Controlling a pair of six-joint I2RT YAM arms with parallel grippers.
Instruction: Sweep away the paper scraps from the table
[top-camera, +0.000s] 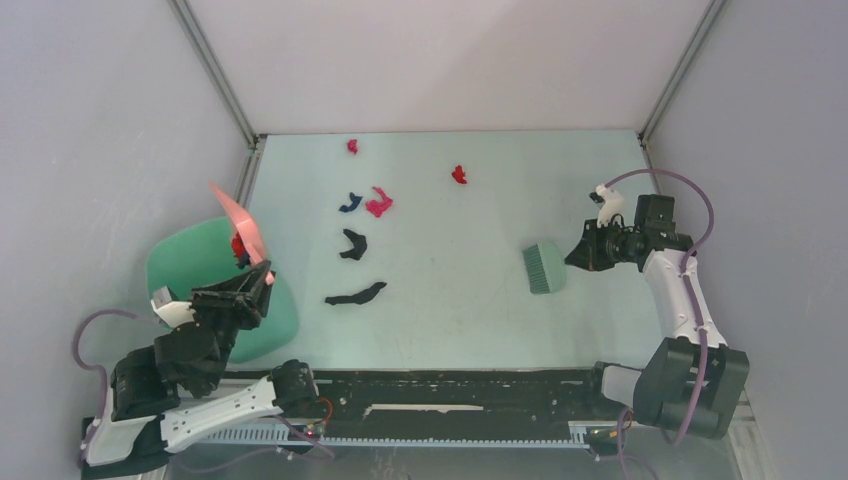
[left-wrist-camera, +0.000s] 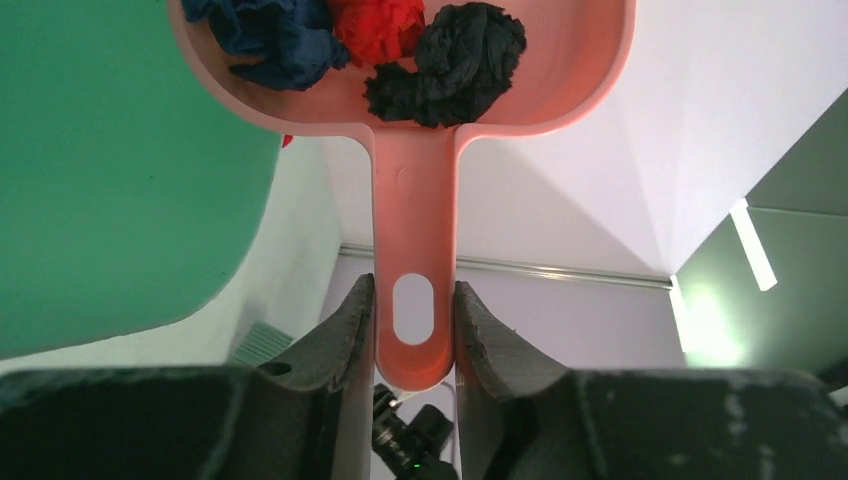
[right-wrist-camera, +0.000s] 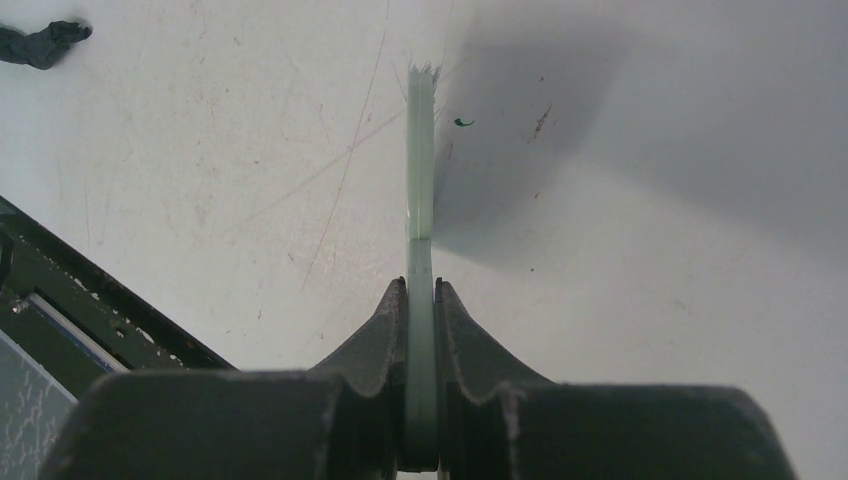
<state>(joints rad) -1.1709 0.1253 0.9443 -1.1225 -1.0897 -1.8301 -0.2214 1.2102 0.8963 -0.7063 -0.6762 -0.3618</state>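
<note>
Over the bin (top-camera: 190, 265), at the left edge of the desk (top-camera: 470, 320), left tool (left-wrist-camera: 413, 295) is clamped narrow on the very tip of the dustpan (left-wrist-camera: 415, 200) handle. The pan is raised with blue, red and black paper scraps (left-wrist-camera: 445, 65) bunched at its back wall, so the dump looks not yet done. Risk one: the hold is far out on a long handle, so the pan may swivel or slide between the pads when tipped. Risk two: the pan hangs near the bin's right rim rather than its middle, so wads may drop beside the bin, back onto the desk. A red bit shows just below the pan; cannot tell if it is inside the bin. Well right of the bin, right tool (right-wrist-camera: 421, 290) pinches the thin brush (top-camera: 543, 268) handle edge-on, bristles near the desk. Sideways sweeping load could twist it in that grip. Between bin and brush lie more scraps, long black scrap (top-camera: 355, 294) nearest, red scrap (top-camera: 458, 174) far off. Light paper, so a fast stroke may flick them apart or off the desk.
</note>
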